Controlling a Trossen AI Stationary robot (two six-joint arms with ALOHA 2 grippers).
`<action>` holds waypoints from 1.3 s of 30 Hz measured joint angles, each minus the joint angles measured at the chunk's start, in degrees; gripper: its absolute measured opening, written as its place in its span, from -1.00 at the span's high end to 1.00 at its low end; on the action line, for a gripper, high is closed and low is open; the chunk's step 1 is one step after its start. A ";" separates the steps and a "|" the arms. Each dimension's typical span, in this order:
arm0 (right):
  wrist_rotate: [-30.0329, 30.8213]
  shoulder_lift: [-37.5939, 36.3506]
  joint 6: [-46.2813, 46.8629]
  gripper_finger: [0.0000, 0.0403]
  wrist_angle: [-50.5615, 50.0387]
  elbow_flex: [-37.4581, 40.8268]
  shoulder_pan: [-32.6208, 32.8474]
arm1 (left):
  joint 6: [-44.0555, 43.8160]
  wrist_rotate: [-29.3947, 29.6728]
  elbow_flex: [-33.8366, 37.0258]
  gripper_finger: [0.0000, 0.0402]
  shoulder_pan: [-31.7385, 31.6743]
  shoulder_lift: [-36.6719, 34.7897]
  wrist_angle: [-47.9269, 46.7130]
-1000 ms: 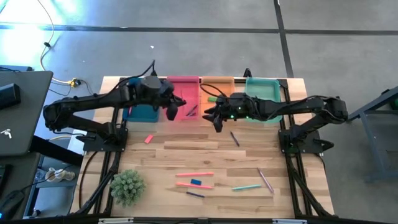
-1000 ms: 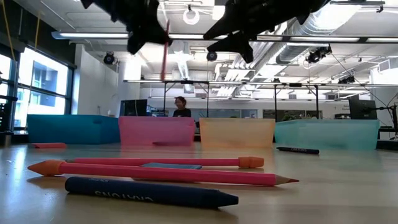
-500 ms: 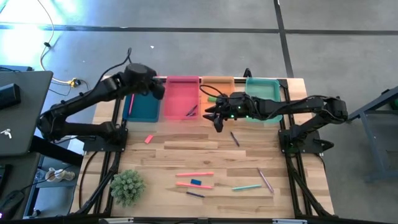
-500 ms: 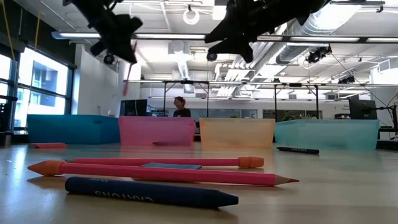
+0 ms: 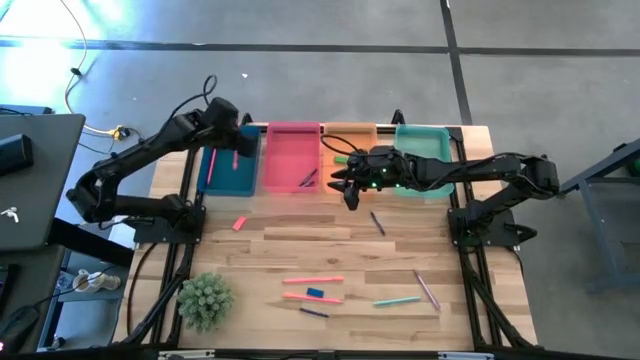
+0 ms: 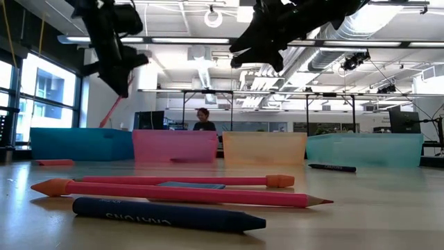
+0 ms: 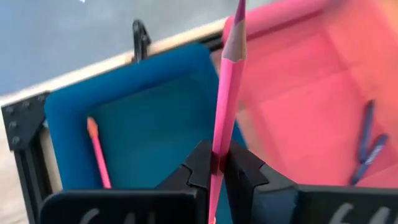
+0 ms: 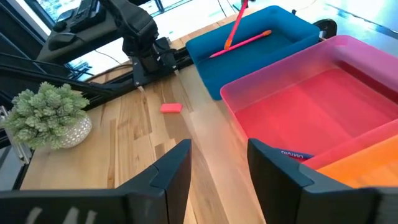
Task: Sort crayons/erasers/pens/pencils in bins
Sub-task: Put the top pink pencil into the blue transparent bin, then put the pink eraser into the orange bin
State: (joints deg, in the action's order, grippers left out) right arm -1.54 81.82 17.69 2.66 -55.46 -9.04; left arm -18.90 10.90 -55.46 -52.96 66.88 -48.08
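Note:
My left gripper [image 5: 234,145] hangs over the dark blue bin [image 5: 228,172], shut on a pink pencil [image 7: 225,93]. The pencil also shows in the low view, slanting down below the left gripper [image 6: 119,82]. A second pink pencil [image 7: 97,154] lies inside the blue bin. My right gripper [image 5: 347,195] hovers open above the table, just in front of the pink bin [image 5: 291,160] and the orange bin [image 5: 348,138]; nothing is between its fingers [image 8: 168,171]. The teal bin [image 5: 425,148] stands at the far right. A pink-red eraser [image 5: 239,223] lies on the table. My left gripper pinches the pink pencil's shaft [image 7: 217,158] between its two fingers. The fingers slant down from above and the pencil runs on past them, with its orange eraser end leading. It is lifted clear, and its tilted lower end [image 6: 105,122] is above the blue bin.
Blue crayons [image 7: 367,144] lie in the pink bin. On the near half of the table lie two pink pencils [image 5: 312,280], a blue eraser [image 5: 315,292], a dark crayon [image 5: 314,312], a teal stick [image 5: 397,300] and a purple stick [image 5: 428,290]. A potted plant [image 5: 205,300] stands near left.
My left gripper has swung from above the pink bin toward the table's left, to above the blue bin, sinking a little and tipping downward. The pink pencil went with it; it hung upright before and now slants.

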 joint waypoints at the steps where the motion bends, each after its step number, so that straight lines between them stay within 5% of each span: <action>1: 0.02 0.00 -0.08 0.26 0.00 0.00 0.00 | 0.00 0.04 0.00 0.93 -0.16 1.00 -0.54; 22: 0.02 0.00 0.22 0.26 -2.07 0.00 0.04 | 0.59 1.61 0.00 0.90 -0.38 15.51 -1.55; 39: 0.02 0.00 0.24 0.26 -2.67 0.00 0.07 | 6.97 -0.48 0.00 0.32 -0.37 14.57 -1.90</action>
State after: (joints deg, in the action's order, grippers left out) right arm -1.52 81.82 17.93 -0.01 -55.46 -8.97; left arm -11.92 10.42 -55.46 -53.33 81.44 -49.98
